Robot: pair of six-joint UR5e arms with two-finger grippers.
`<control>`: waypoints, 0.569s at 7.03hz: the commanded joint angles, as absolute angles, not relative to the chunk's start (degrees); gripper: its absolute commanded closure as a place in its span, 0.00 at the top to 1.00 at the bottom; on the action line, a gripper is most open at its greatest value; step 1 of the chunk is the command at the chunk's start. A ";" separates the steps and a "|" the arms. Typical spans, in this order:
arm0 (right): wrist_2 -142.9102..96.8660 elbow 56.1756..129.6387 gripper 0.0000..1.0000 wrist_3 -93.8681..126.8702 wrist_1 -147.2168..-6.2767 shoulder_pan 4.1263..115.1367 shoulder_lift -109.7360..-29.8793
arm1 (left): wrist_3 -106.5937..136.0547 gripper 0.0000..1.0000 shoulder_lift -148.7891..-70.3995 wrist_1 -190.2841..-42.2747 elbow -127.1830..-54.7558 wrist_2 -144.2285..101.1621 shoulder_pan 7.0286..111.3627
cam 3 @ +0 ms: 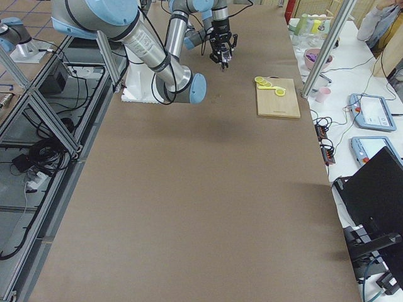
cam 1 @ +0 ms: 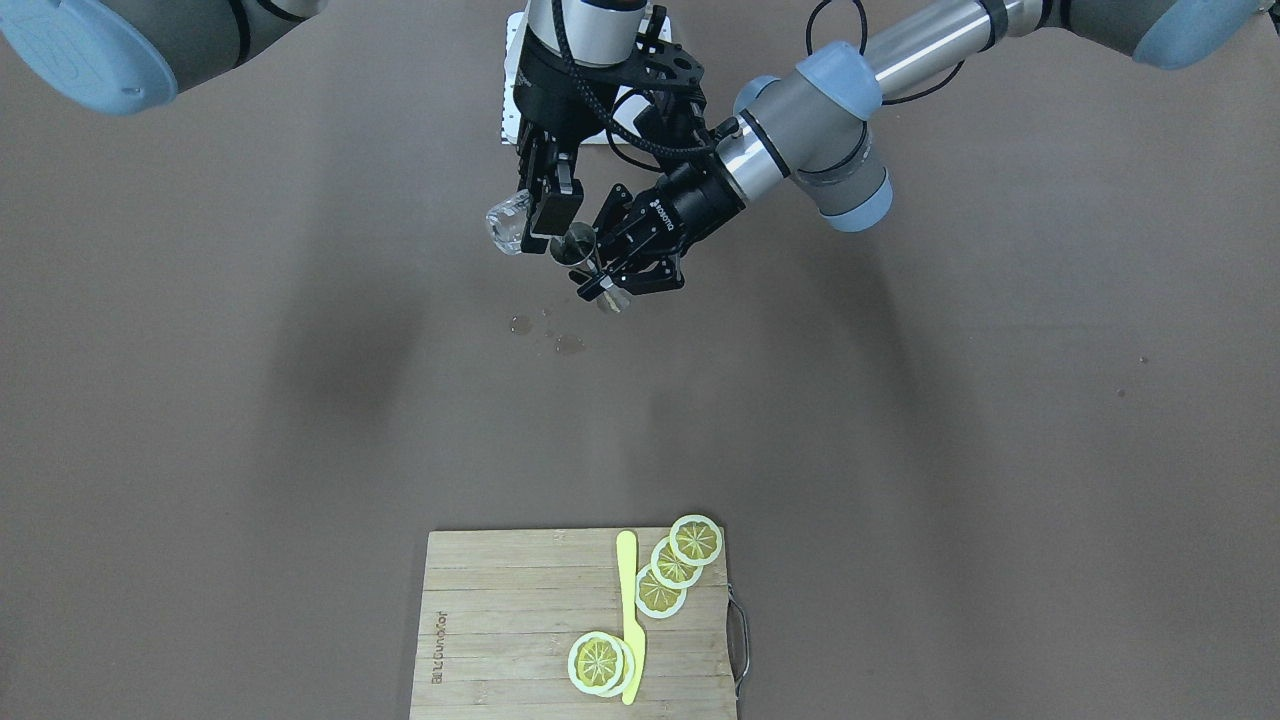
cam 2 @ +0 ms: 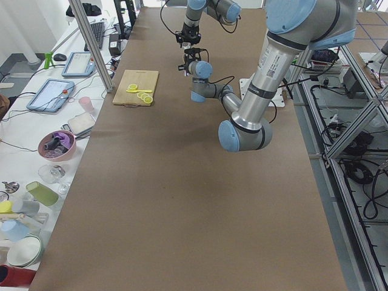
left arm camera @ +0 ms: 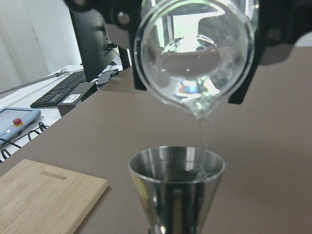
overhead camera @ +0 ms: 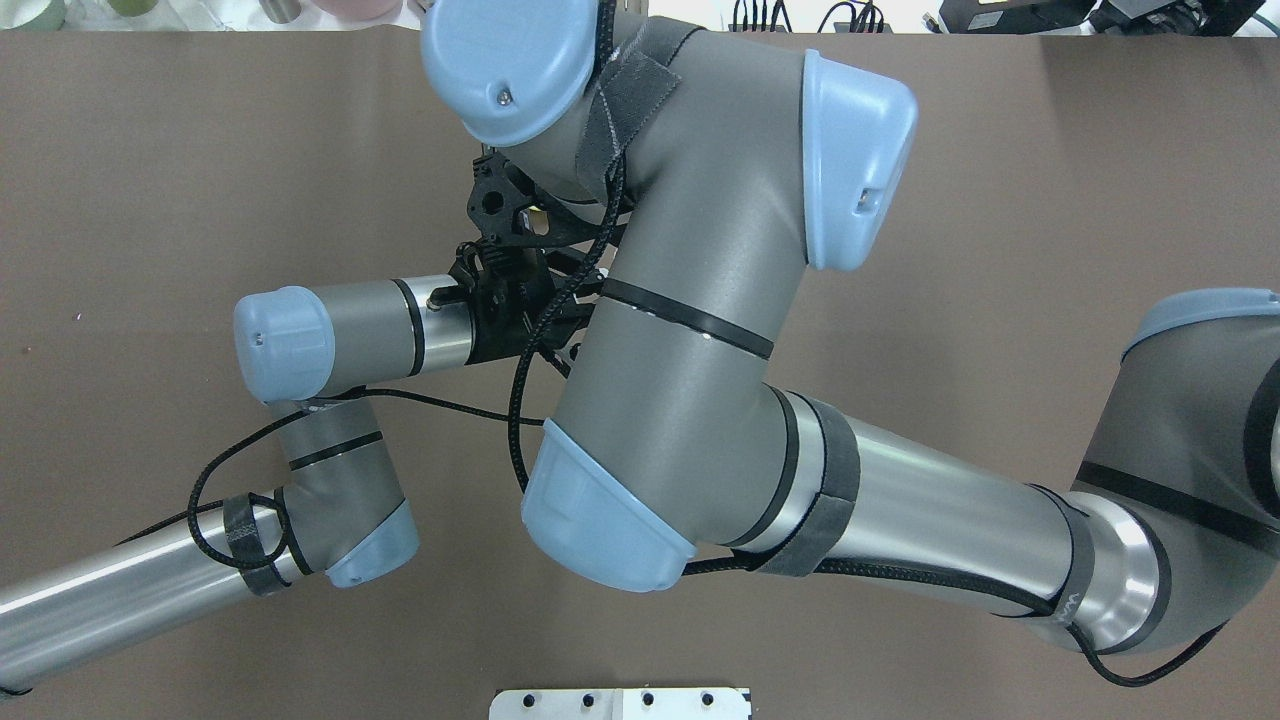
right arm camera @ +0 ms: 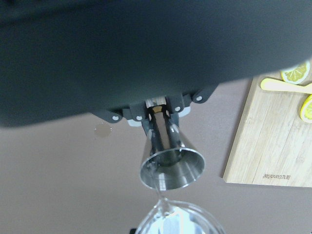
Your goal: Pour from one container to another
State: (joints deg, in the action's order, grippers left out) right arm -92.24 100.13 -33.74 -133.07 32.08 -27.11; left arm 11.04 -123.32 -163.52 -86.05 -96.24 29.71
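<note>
A steel jigger (cam 1: pixel 577 247) hangs above the table with my left gripper (cam 1: pixel 598 278) shut on its narrow waist. In the left wrist view its open cup (left arm camera: pixel 176 171) faces up close to the lens. A clear glass (cam 1: pixel 508 222) is tilted just above it, my right gripper (cam 1: pixel 537 222) shut on it. The glass's mouth (left arm camera: pixel 195 53) faces the left wrist camera, and a thin stream of water falls from its lip into the jigger. The right wrist view has the jigger (right arm camera: pixel 171 165) beyond the glass's rim (right arm camera: pixel 175 222). In the overhead view the right arm hides both.
Small water drops (cam 1: pixel 521 324) lie on the brown table under the jigger. A bamboo cutting board (cam 1: pixel 500 620) at the table's operator side carries lemon slices (cam 1: pixel 695 540) and a yellow knife (cam 1: pixel 629 610). A white base plate (cam 1: pixel 512 90) sits behind the grippers.
</note>
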 commanded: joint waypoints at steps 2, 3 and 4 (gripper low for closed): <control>-92.11 100.11 0.00 -33.84 -132.72 32.17 -27.16 | 11.07 0.00 -123.31 -163.48 -86.04 -96.24 29.71; -92.37 100.11 0.00 -33.84 -132.54 32.17 -27.07 | 11.07 0.00 -123.31 -163.48 -86.04 -96.24 29.62; -92.63 100.11 0.00 -33.66 -132.37 32.17 -27.07 | 11.07 0.00 -123.31 -163.39 -86.04 -96.24 29.62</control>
State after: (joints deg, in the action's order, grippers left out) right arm -92.34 100.11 -33.79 -132.58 32.16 -27.10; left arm 11.07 -123.32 -163.46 -86.04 -96.24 29.66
